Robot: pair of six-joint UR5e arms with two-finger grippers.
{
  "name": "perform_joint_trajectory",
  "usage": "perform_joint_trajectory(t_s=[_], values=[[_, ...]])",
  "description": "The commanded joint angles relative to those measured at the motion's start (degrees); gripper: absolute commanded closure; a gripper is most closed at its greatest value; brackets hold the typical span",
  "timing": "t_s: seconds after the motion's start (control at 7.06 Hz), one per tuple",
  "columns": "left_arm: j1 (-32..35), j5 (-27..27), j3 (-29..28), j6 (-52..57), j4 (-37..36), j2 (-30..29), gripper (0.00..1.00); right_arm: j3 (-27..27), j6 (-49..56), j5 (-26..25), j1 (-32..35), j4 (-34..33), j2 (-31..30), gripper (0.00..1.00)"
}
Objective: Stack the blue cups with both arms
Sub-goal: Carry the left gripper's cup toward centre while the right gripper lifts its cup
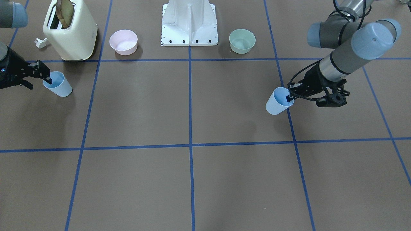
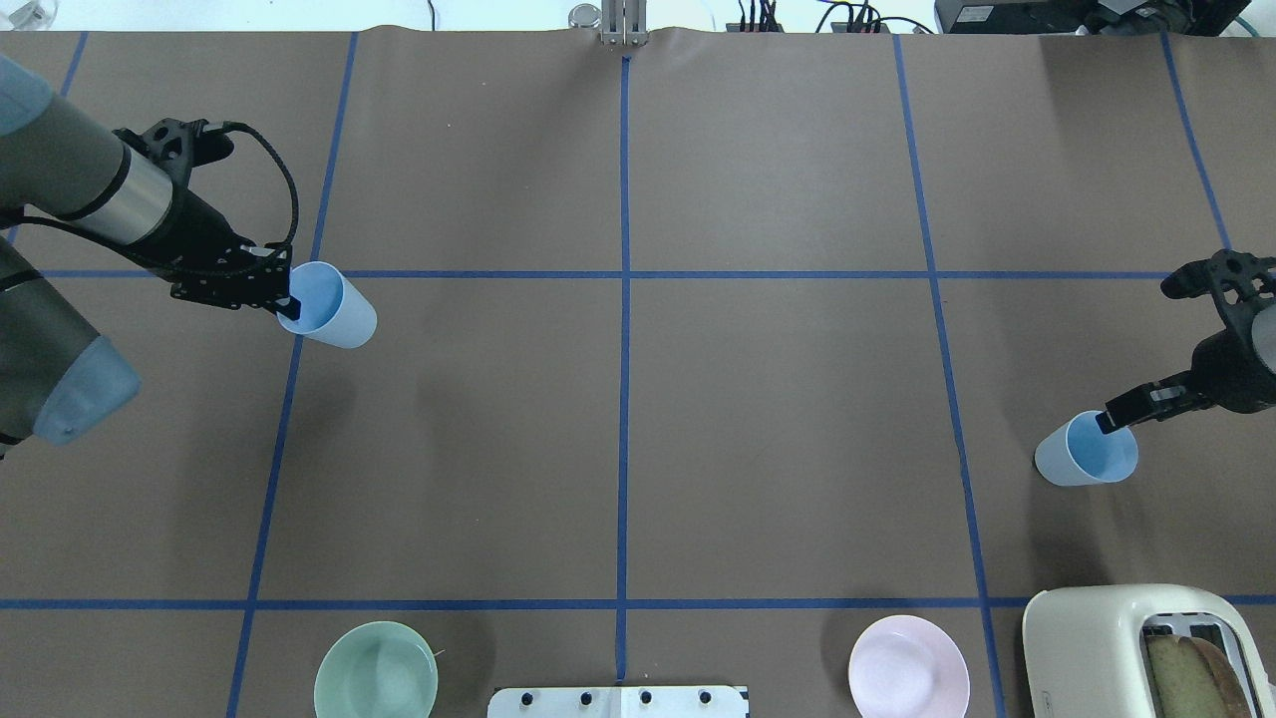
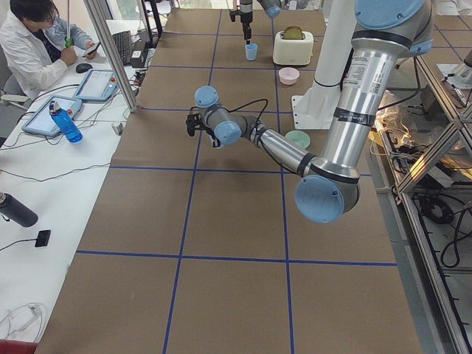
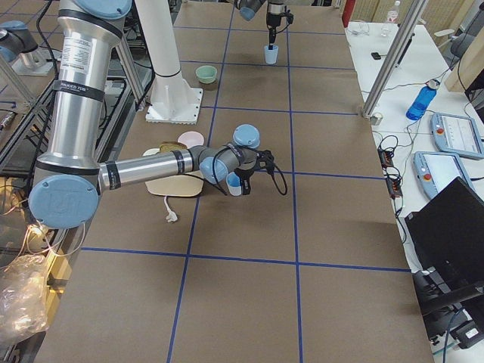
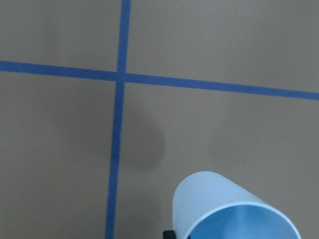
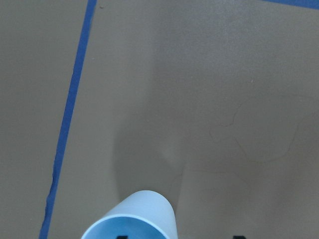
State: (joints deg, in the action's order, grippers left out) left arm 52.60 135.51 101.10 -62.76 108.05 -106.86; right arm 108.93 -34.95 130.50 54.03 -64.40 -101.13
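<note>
Right gripper [image 2: 1115,421], nearer robot base: jaws still open around rim of right cup [image 2: 1082,454], one finger inside, one outside. Cup mouth up, near toaster [image 2: 1097,638].

Left gripper [image 2: 289,304], farther out: jaws closed on rim of left cup [image 2: 334,307], mouth up.

Cups well apart, at opposite sides of table [image 2: 778,449]. Shadows lie offset in wrist views, but only left cup lifted.

Likely next: carry one cup above other, axes in line, base into mouth.

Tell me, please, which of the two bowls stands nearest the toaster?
The pink bowl: it stands just beside the cream toaster, while the green bowl sits on the far side of the white pedestal.
</note>
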Motion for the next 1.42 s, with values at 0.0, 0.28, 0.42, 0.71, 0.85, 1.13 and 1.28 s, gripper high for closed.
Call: perform_joint_trajectory(t_s=[0.0, 0.28, 0.42, 0.71, 0.85, 1.13, 1.28], values=[[-1.9, -0.2, 0.0, -4.0, -0.6, -2.6, 1.00, 0.0, 0.0, -0.7, -1.2, 0.1, -0.2, 0.24], [-3.5, -0.3, -0.5, -6.7, -0.6, -4.6, 1.00, -0.1, -0.1, -2.1, -2.3, 0.0, -0.2, 0.38], [-5.1, -0.5, -0.6, -8.5, -0.6, -5.7, 1.00, -0.5, -0.2, -2.1, -2.3, -0.1, -0.1, 0.53], [-6.8, -0.7, -0.7, -12.2, -3.3, -10.0, 1.00, -0.6, -0.3, -2.5, -2.3, -0.3, 0.0, 0.75], [-6.9, -0.8, -0.6, -12.2, -6.5, -12.0, 1.00, -0.6, -0.3, -2.6, -2.4, -0.3, 0.1, 0.78], [-9.1, -4.8, -0.6, -12.3, -6.7, -12.7, 1.00, -0.7, -0.3, -2.7, -2.8, -0.5, 0.1, 0.87], [-9.8, -5.7, -0.7, -12.5, -6.8, -13.1, 1.00, -0.7, -0.3, -3.0, -3.0, -0.5, 0.2, 0.89]])
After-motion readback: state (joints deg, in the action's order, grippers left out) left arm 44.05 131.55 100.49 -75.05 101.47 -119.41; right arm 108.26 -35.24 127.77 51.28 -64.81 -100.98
